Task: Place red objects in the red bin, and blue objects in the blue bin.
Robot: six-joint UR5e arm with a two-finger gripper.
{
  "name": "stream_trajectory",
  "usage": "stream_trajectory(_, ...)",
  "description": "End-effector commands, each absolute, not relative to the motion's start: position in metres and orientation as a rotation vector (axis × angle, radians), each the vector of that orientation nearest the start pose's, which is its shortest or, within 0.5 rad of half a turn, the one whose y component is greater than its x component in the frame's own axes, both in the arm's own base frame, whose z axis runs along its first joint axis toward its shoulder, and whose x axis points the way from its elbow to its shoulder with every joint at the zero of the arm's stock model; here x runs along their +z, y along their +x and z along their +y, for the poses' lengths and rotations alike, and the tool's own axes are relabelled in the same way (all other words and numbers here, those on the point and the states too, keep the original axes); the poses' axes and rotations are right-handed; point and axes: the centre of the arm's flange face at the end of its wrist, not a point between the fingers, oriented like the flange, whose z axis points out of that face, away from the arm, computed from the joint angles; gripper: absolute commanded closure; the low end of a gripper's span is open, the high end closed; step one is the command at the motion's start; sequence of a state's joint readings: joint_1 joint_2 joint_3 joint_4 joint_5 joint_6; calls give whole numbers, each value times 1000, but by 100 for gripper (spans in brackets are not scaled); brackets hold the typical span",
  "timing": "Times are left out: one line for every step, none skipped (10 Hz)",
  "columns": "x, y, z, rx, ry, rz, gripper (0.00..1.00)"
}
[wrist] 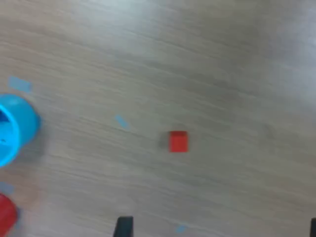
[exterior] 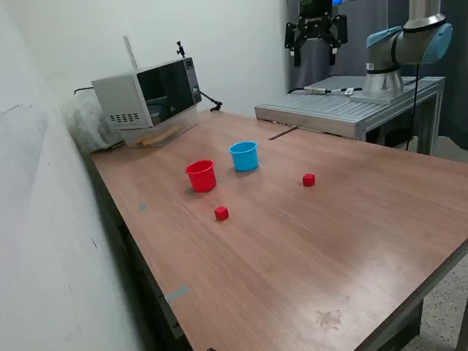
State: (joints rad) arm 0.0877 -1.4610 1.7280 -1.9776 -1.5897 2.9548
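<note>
We see two small matte red cubes lying on the brown wood-grain table. One red cube sits near the small red plastic cup-shaped bin, a little toward the table's front edge. The other red cube lies well apart from both bins, toward the exterior view's right. The small light-blue plastic cup-shaped bin stands just beside the red one, both upright with open mouths. No dark-blue cubes are visible on the table; in the wrist view something darker shows inside the blue bin, but it is too blurred for us to name.

The black two-finger gripper hangs high above the table. In the wrist view its fingertips show only as dark tips at the picture's edge, and a red cube lies on the bare wood between them. The jaws stand apart, holding nothing.

We judge the cubes to be light, rigid and not fragile, with flat faces that should not slip much. We would take one by two opposite side faces, jaws squared to those faces and centred, low enough to grip the middle. Being so small and light, a cube could skid or twist if one fingertip touches first.
</note>
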Motion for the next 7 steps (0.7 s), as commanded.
stream_trajectory(389,-517,-206,129,-2642,1888,0)
stream_trajectory(364,-530,-210,110,-2637,1882,0)
stream_trajectory(335,-542,-216,102,-2641,1870,0)
stream_trajectory(301,-555,-218,90,-2636,1866,0)
stream_trajectory(272,-567,-218,72,-2624,1864,0)
stream_trajectory(244,-580,-214,61,-2612,1871,0)
stream_trajectory(225,-583,-213,34,-2599,1859,0)
